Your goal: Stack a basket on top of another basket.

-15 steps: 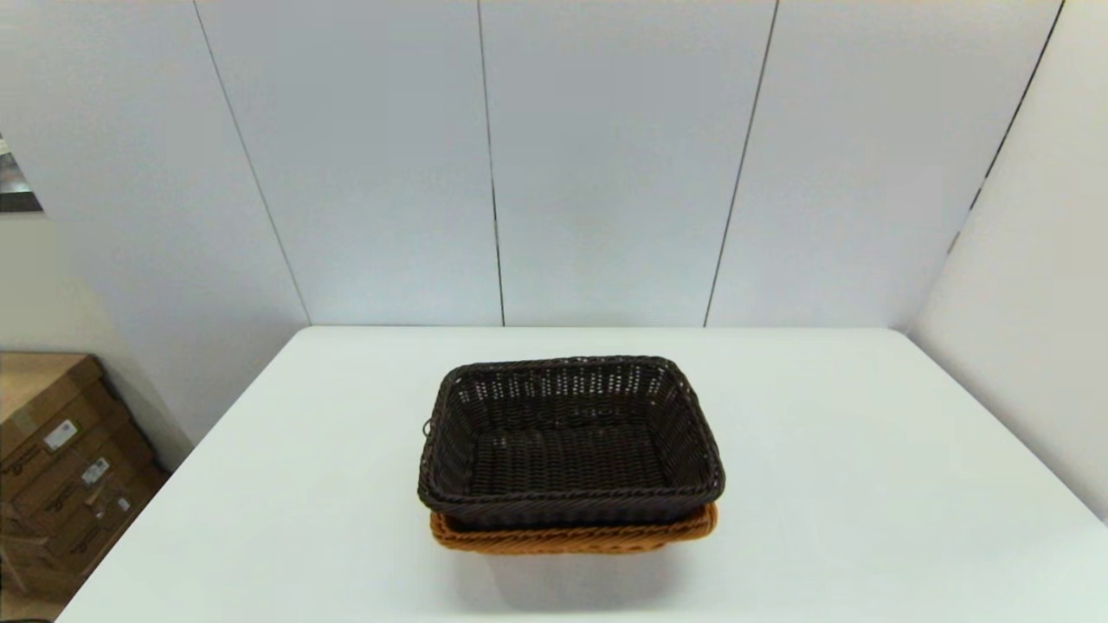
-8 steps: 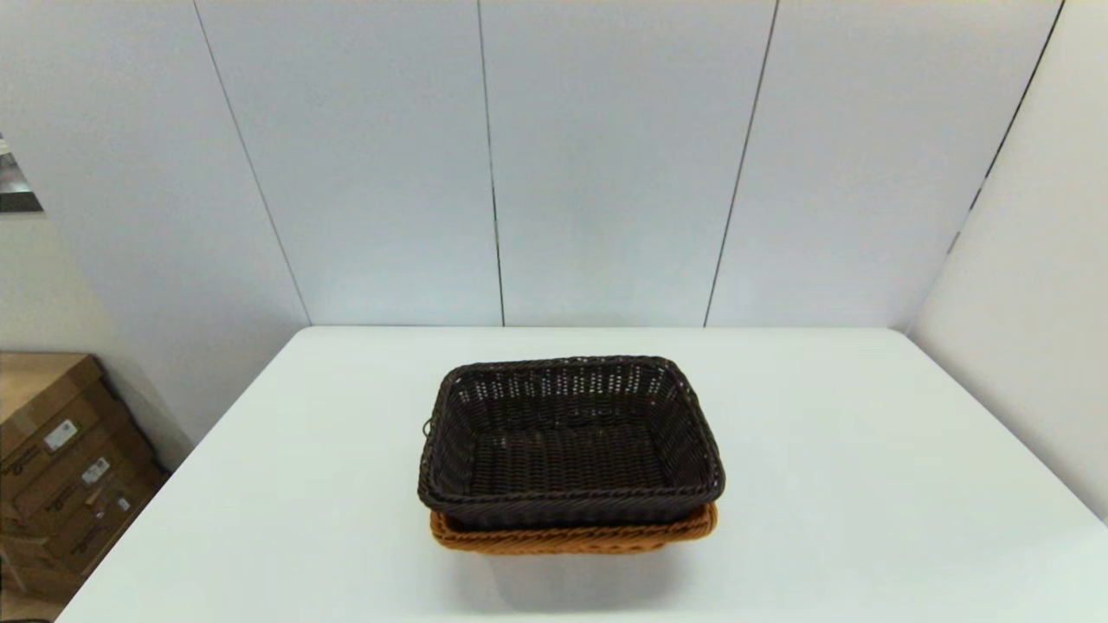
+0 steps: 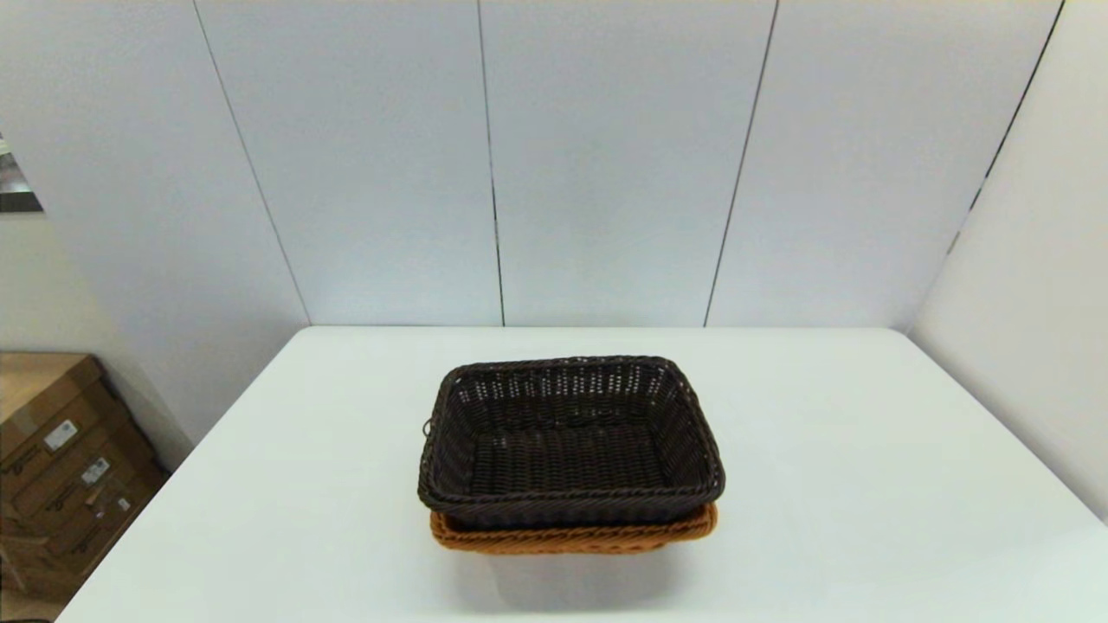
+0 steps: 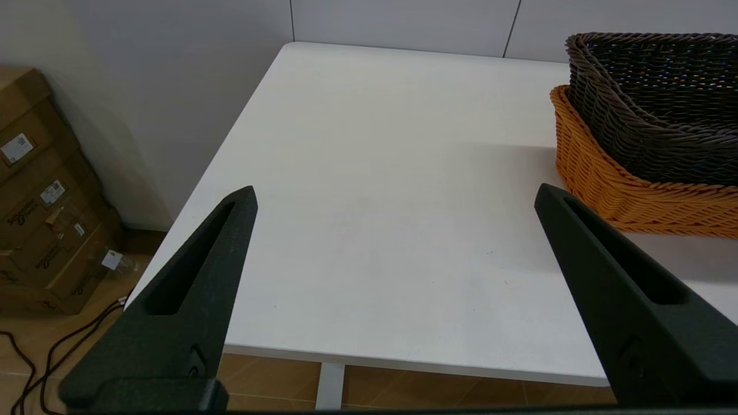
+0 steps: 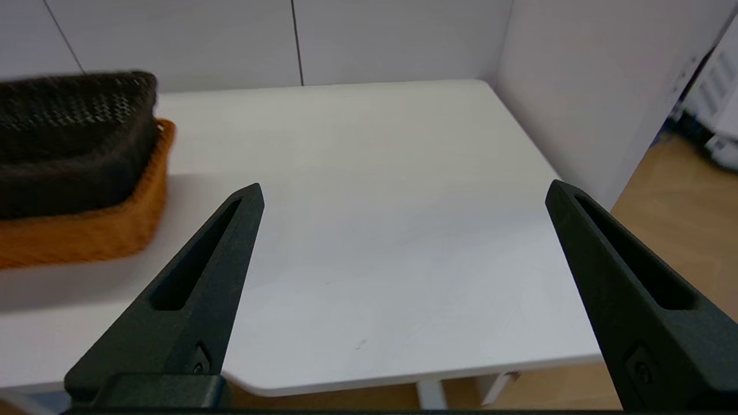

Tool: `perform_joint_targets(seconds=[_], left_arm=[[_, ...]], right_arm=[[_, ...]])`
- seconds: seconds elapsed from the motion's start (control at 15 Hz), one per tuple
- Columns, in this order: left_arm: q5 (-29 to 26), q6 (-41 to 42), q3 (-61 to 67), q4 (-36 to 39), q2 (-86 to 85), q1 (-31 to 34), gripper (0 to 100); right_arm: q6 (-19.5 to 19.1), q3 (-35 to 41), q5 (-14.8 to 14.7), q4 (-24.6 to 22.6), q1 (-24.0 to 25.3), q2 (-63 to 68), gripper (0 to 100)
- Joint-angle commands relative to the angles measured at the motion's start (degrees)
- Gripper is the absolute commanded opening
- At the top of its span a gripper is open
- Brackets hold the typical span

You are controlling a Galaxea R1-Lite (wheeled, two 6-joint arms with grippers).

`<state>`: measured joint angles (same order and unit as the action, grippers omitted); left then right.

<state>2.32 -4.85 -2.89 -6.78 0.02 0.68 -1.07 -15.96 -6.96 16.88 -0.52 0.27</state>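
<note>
White wall panels stand behind our white table [image 3: 866,484], and nothing on it has shifted over the last second. We see the dark basket [image 3: 567,441] nested in the orange basket [image 3: 571,538] near the table's middle, so we judge the stacking done. Our left gripper [image 4: 394,194] hangs off the near left edge, released and empty; our right gripper [image 5: 403,191] likewise off the near right.
</note>
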Motion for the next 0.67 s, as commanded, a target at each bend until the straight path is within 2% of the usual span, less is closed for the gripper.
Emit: perform_joint_targets(seconds=[0.07, 0.4, 0.53, 0.67], left_arm=[[0.06, -0.07, -0.01, -0.08, -0.11, 0.02, 100], [0.06, -0.07, -0.01, -0.08, -0.11, 0.02, 100], [0.06, -0.07, -0.01, -0.08, -0.11, 0.02, 100], [0.06, -0.07, -0.01, -0.08, -0.11, 0.02, 100]], right_arm=[[-4.29, 9.54, 1.78, -10.03, 0.00, -0.27, 100], [-4.38, 13.58, 7.14, -13.10, 0.00, -0.27, 100], [-4.11, 15.96, 7.84, -16.44, 0.00, -0.27, 100], [-4.38, 15.96, 7.93, -16.62, 0.00, -0.27, 100]])
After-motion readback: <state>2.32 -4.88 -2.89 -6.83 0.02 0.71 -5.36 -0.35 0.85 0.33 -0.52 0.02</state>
